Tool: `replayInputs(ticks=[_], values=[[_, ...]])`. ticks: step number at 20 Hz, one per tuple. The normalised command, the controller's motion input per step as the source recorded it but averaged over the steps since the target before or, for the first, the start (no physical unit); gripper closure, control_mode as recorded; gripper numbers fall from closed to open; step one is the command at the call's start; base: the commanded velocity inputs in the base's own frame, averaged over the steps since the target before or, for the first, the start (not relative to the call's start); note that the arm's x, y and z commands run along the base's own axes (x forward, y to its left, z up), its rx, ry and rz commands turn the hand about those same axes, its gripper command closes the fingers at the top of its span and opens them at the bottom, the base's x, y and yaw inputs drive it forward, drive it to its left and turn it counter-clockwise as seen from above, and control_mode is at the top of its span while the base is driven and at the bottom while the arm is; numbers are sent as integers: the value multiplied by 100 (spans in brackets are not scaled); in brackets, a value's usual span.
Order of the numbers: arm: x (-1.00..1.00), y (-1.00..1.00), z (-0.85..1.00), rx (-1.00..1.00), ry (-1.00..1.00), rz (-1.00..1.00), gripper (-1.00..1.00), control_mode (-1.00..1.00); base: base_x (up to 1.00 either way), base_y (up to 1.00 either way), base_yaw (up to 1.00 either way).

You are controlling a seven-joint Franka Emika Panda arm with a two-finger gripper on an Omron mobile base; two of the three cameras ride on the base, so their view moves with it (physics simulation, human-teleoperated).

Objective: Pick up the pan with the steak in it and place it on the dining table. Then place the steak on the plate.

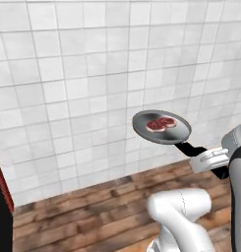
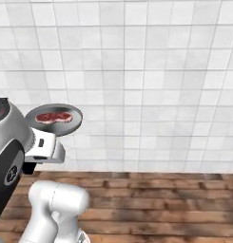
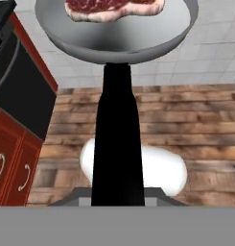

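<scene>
- Nearest my hand camera is the pan's black handle (image 3: 115, 139), running straight up the middle of the view from between the fingers to the bowl.
- I have the gripper (image 1: 203, 158) clamped tight on that handle; in the left base view the white hand sits at the handle's outer end, and the fingertips themselves are hidden from me.
- The pan (image 1: 161, 126) hangs in mid-air in front of the white tiled wall (image 1: 82, 74), roughly level, with nothing under it but the floor.
- The steak (image 1: 160, 123) lies flat inside the pan, about in the centre of the bowl, red with pale marbling.
- From the right base view I see the same pan (image 2: 53, 119) at the left, just above the white wrist, with the steak (image 2: 53, 116) resting in it.
- In the hand view the steak (image 3: 114, 8) sits at the top edge, partly cut off by the frame, on the grey bowl (image 3: 114, 36).
- Below everything is a wooden plank floor (image 1: 92, 211); it meets the tiled wall behind the pan.
- At the left of the hand view I see a red cabinet (image 3: 13, 158) with metal handles under a black counter (image 3: 18, 86), well apart from the pan.
</scene>
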Motion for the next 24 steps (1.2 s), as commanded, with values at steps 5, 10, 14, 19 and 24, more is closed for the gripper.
replayInputs(ticks=[5,10,14,19,24], values=[[0,0,0,0,0,0,100,100,100,43,-7],[0,0,0,0,0,0,100,100,74,27,-28],[0,0,0,0,0,0,100,100,16,12,-49],[0,0,0,0,0,0,100,100,0,0,-50],[0,0,0,0,0,0,100,100,0,0,-50]])
